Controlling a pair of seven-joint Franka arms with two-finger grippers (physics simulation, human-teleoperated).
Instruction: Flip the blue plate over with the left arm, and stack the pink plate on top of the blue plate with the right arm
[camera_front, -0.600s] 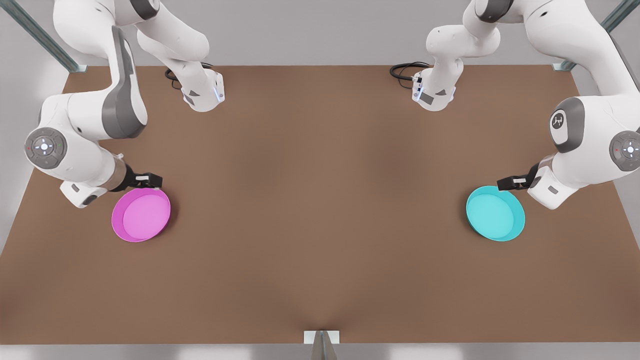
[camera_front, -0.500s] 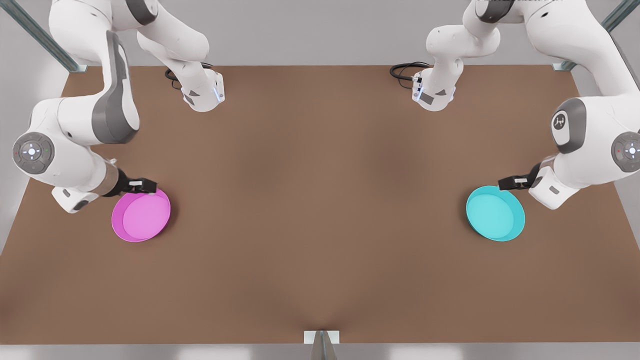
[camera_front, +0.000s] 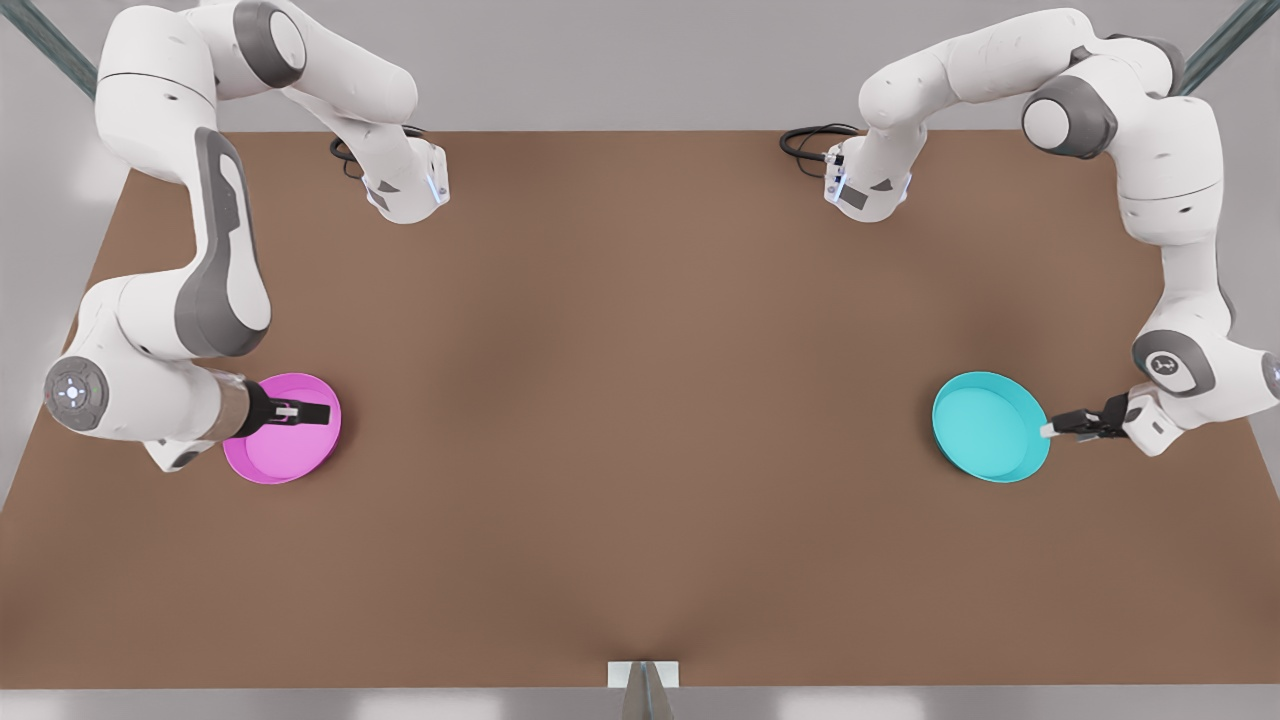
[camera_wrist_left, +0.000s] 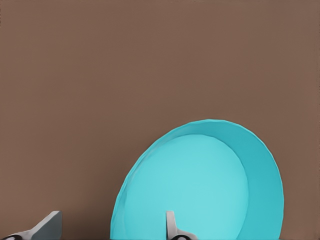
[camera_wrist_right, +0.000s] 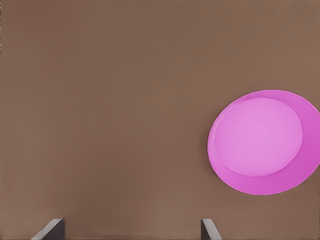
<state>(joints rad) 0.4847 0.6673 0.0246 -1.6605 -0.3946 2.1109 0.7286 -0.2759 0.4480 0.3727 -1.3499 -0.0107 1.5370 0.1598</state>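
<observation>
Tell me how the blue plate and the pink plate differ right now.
Colour: the blue plate is cyan, the pink plate magenta. Place: blue lies at the front view's right, pink at its left. The left end effector sits at the blue plate's rim; the right end effector hangs over the pink plate. Both are round, open side up, on the table.

A: What moved since the earlier pictures?

B: The left gripper (camera_front: 1048, 430) went from the far rim of the blue plate (camera_front: 985, 425) around to its edge on the front view's right, and that arm folded lower.

A: And the other arm?

B: The right gripper (camera_front: 325, 412) came from the pink plate's (camera_front: 285, 450) far rim to above its inside.
</observation>
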